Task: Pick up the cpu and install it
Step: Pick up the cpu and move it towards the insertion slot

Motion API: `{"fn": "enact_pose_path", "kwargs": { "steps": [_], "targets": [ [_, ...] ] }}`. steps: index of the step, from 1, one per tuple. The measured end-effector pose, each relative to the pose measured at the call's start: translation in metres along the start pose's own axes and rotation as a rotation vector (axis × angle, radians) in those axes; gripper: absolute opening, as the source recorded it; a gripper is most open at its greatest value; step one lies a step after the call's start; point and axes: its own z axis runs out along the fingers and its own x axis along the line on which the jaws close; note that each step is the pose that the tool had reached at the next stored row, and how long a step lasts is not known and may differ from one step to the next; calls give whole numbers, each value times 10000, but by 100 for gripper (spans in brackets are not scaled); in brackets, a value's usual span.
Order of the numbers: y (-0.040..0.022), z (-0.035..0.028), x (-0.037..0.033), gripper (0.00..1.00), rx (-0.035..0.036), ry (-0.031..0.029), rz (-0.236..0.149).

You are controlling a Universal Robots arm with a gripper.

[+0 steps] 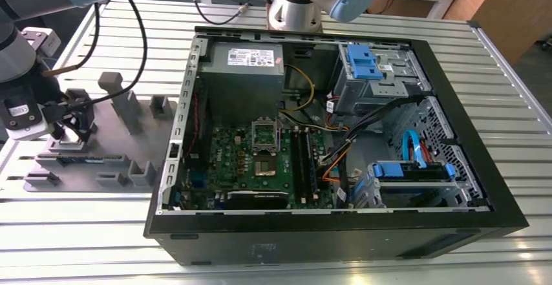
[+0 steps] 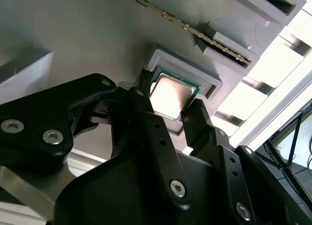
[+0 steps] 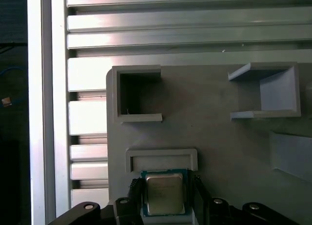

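Much of the slatted metal table (image 1: 86, 233) lies under the open computer case (image 1: 345, 236), which takes up the centre and right of the exterior view. Its near wall hides the lower edge of the motherboard (image 1: 233, 162), and a black cable bundle (image 1: 379, 114) crosses the bay to the right of the board. My arm (image 1: 26, 33) is cut off at the upper left of that view. At the far left lies the grey fixture tray (image 1: 108, 146), whose upright holders stand between the case and my gripper (image 1: 71, 133). The gripper is low over the tray's left part, its tips hard to pick out against the dark parts around them.

In both wrist views the cpu (image 2: 170, 95) (image 3: 165, 193) sits flat, silver top up, in a shallow square nest of the tray. My jaws are parted around it, with one of my fingers (image 2: 197, 125) close beside each of two opposite edges. Whether the pads actually touch it I cannot tell. In the second wrist view my own black linkage covers the chip's near part. A long thin memory stick (image 2: 195, 30) lies in a slot just past the nest.
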Motion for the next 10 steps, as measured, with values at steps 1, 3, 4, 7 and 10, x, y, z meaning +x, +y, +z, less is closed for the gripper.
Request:
{"fn": "enact_pose_path", "kwargs": {
  "steps": [1,3,4,7,10],
  "targets": [
    [0,2,0,53,-1,-1,-1],
    [0,2,0,53,-1,-2,-1],
    [0,2,0,53,-1,-1,-2],
    [0,13,0,53,-1,-2,-1],
    [0,13,0,53,0,0,-1]
  ]
}}
